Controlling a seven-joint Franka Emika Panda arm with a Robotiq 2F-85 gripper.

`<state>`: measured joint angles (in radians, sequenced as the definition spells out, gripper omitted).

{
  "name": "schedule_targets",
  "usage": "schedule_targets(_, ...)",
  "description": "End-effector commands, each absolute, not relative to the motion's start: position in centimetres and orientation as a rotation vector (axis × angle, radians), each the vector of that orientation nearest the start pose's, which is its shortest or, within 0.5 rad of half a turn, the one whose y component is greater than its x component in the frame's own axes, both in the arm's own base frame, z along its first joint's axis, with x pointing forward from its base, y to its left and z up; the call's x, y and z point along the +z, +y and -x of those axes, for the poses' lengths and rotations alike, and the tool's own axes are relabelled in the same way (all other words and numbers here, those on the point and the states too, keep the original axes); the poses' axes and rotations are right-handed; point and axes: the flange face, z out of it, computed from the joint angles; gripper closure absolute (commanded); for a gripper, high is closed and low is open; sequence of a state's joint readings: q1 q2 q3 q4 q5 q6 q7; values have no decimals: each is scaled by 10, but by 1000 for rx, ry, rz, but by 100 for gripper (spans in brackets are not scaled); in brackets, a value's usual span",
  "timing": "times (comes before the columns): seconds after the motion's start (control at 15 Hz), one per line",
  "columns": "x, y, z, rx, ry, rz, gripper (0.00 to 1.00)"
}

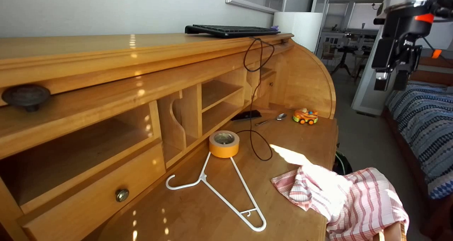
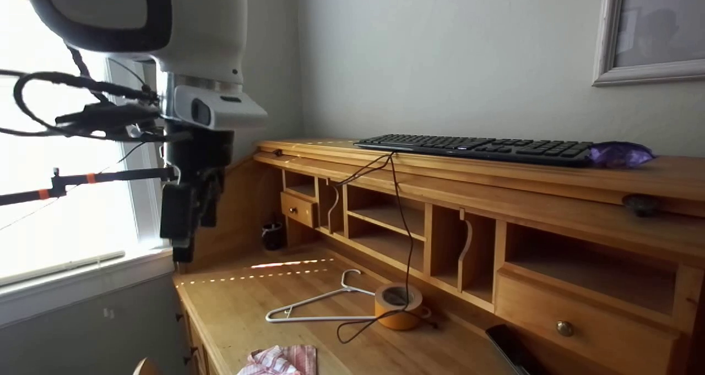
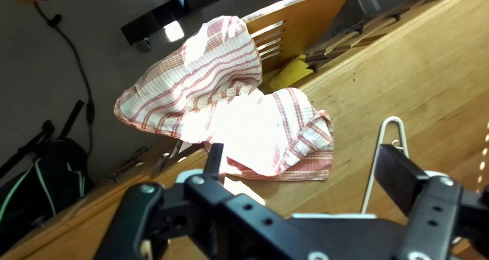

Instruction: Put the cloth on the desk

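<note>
The cloth is white with red stripes and lies crumpled at the front edge of the wooden desk. One end rests on the desktop; the rest goes past the edge over the chair back, as the wrist view also shows for the cloth. A corner of the cloth shows in an exterior view. My gripper hangs high above the desk's level, apart from the cloth, its fingers pointing down. In the wrist view my gripper is open, its fingers wide apart with nothing between them.
A white hanger and an orange tape roll lie mid-desk. A black cable hangs from the keyboard. A toy car, spoon and black phone-like object lie farther off. A wooden chair stands at the desk.
</note>
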<state>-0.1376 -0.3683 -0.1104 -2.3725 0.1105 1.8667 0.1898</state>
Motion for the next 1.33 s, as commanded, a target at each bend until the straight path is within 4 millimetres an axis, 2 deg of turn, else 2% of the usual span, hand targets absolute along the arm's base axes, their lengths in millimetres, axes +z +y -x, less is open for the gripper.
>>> schedule_targets(0.0, 394, -105, -394, 114, 890, 2836, 0)
schedule_targets(0.07, 375, -105, -392, 89, 895, 2863, 0)
schedule_targets(0.13, 404, -106, -400, 122, 828, 2872, 0)
schedule_targets(0.2, 392, -106, -398, 130, 834, 2873, 0)
schedule_targets(0.53, 401, -107, -403, 101, 830, 2875, 0)
schedule_targets(0.67, 385, -113, -405, 130, 894, 2838, 0)
schedule_targets(0.87, 336, -136, -386, 208, 1085, 2763, 0)
schedule_targets(1.27, 257, -165, -357, 273, 1337, 2594, 0)
